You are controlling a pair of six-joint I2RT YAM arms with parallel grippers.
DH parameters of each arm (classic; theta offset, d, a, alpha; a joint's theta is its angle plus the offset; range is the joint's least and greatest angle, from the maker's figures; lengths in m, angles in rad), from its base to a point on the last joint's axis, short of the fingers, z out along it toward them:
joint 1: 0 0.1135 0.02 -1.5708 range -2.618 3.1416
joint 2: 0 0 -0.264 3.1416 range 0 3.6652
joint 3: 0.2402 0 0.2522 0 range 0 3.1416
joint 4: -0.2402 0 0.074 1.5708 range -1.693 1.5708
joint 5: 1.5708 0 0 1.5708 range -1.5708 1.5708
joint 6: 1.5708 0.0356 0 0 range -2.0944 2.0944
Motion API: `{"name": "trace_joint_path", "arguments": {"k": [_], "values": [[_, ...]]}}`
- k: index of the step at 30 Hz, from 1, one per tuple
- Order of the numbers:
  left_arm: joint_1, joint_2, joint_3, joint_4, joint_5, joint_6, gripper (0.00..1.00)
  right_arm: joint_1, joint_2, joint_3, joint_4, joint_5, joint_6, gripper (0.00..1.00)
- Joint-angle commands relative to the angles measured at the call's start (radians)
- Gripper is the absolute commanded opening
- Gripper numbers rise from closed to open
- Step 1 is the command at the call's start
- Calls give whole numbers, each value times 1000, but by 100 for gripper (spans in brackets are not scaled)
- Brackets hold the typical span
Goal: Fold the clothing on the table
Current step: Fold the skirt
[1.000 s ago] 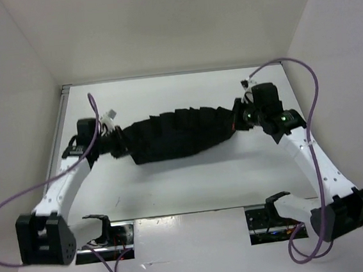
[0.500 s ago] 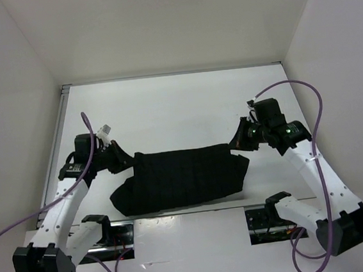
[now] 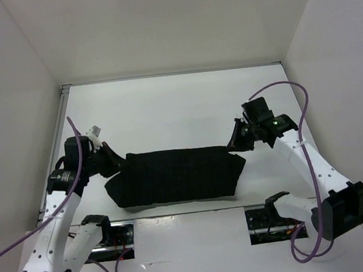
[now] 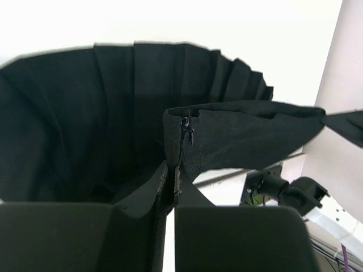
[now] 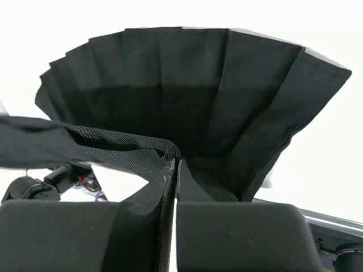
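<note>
Left gripper (image 3: pixel 114 162) and right gripper (image 3: pixel 236 142) both clamped tight on the clothing (image 3: pixel 179 175), one upper corner each. A second ago it hangs bunched and stretched between my arms over mid table (image 3: pixel 166 105). Now it's pulled nearer and hangs spread as a dark band above the table by the near edge. Probably laying it out for a fold; the corners aren't released yet.

Top external view: fixed, high behind near edge of flat white tabletop (image 3: pixel 166 105), looks down and forward, far. Left wrist view: very close, faces large black pleated fabric garment (image 4: pixel 85 113) from left end. Right wrist view: equally close, from right end. All three share garment.
</note>
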State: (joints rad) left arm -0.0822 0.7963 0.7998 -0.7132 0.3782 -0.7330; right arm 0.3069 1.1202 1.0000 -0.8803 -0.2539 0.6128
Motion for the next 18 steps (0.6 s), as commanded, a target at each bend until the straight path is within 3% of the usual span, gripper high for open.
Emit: {"name": "trace_joint_path", "arguments": {"k": [1,9,14,18], "values": [[-4,-43,-8,-95,-18,-40,3,17,42,14,49,45,10,0],[-22,-31,-4,-226,-116,-54,3,80,174,72,99,74,10,0],[-22,1,-24,-217,-153,-63,3,101,217,81,132,74,10,0],[-22,37,-24,-180,-176,-63,12,110,236,81,132,85,10,0]]}}
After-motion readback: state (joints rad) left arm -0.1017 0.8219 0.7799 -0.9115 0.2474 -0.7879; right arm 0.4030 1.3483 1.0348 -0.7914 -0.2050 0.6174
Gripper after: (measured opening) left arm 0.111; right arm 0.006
